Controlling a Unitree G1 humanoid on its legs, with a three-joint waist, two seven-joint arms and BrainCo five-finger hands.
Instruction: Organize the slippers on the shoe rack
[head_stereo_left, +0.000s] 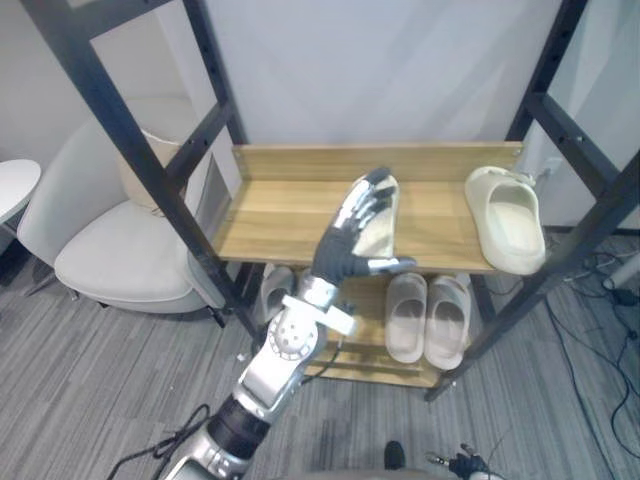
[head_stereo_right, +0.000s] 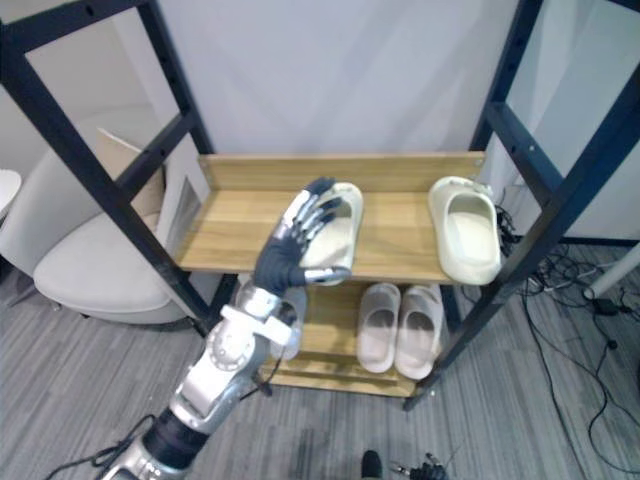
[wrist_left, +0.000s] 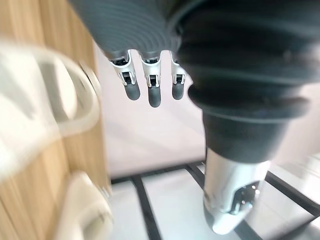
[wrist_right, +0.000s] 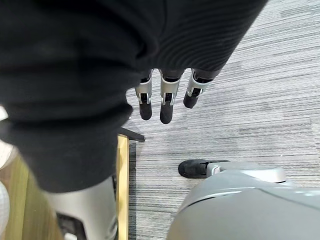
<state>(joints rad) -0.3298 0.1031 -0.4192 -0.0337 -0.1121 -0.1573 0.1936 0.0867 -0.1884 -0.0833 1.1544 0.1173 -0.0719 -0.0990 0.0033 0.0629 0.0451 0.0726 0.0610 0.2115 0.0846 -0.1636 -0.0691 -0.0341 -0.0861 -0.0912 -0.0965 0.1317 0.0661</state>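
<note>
Two cream slippers lie on the wooden top shelf (head_stereo_left: 280, 205) of the shoe rack. One slipper (head_stereo_left: 507, 217) sits at the right end, toe toward me. The other slipper (head_stereo_right: 342, 232) lies mid-shelf, partly hidden behind my left hand (head_stereo_left: 352, 235). That hand is raised over it with fingers straight and spread, holding nothing; whether it touches the slipper I cannot tell. The left wrist view shows this slipper (wrist_left: 45, 100) beside the straight fingers (wrist_left: 152, 90). My right hand (wrist_right: 162, 100) hangs over the grey carpet with relaxed fingers, empty.
A pair of pale grey slippers (head_stereo_left: 428, 318) stands on the lower shelf, with another slipper (head_stereo_left: 275, 290) to its left. Black metal frame posts (head_stereo_left: 130, 140) flank the rack on both sides. A white armchair (head_stereo_left: 120, 250) stands to the left.
</note>
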